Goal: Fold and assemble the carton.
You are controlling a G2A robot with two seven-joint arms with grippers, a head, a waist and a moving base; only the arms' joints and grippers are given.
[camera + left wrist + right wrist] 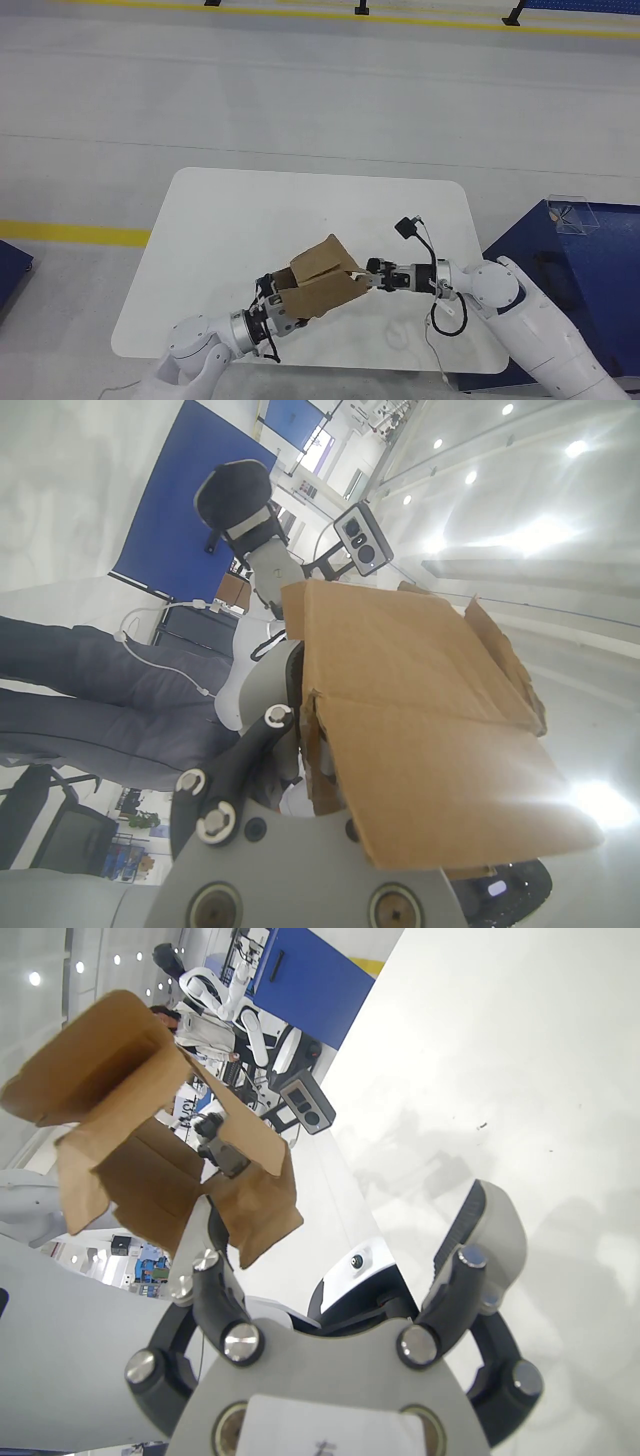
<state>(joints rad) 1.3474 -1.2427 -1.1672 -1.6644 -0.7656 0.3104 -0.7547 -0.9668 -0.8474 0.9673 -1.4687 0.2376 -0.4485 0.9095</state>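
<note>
Carton [322,279] is half-open and held above the desk [260,215], lower centre of the top view. Left end effector [285,300] is clamped on its lower-left wall. Right end effector [340,1208] is spread wide and grips nothing. One finger [199,1233] touches a flap edge on the carton's right.

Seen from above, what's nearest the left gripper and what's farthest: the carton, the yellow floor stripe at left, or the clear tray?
1. carton, held in the left gripper.
2. yellow floor stripe, off to the left.
3. clear tray, far off on the right.
</note>
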